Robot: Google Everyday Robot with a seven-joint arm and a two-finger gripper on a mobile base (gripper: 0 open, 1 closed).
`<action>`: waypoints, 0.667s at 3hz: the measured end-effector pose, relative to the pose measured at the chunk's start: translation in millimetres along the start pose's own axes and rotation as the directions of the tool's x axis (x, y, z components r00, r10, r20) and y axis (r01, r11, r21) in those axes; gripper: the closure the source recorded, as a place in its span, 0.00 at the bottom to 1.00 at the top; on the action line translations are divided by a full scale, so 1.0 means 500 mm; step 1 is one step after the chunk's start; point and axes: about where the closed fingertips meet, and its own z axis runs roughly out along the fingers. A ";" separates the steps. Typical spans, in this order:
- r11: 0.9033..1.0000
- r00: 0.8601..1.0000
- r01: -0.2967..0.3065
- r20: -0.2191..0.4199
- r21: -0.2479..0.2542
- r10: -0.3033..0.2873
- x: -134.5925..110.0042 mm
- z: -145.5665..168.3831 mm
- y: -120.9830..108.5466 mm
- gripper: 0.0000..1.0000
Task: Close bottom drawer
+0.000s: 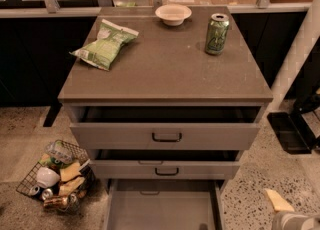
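Note:
The bottom drawer (162,208) of the grey cabinet is pulled far out, and its plain grey interior runs off the bottom edge of the camera view. Its front panel and handle are out of view below the frame. My gripper (278,201) is low at the bottom right, over the speckled floor. It is to the right of the bottom drawer's right side wall and apart from it. Only its pale yellow tip and part of a grey body show.
The top drawer (166,136) and the middle drawer (166,170) each stand slightly open. A green chip bag (104,44), a white bowl (173,13) and a green can (217,34) sit on the cabinet top. A wire basket of trash (52,176) stands on the floor at the left.

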 end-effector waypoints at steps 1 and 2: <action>0.999 0.998 -0.039 0.041 -0.027 0.040 0.023 0.079 -0.002 0.00; 0.992 0.994 -0.065 0.082 -0.108 0.074 0.043 0.193 0.046 0.00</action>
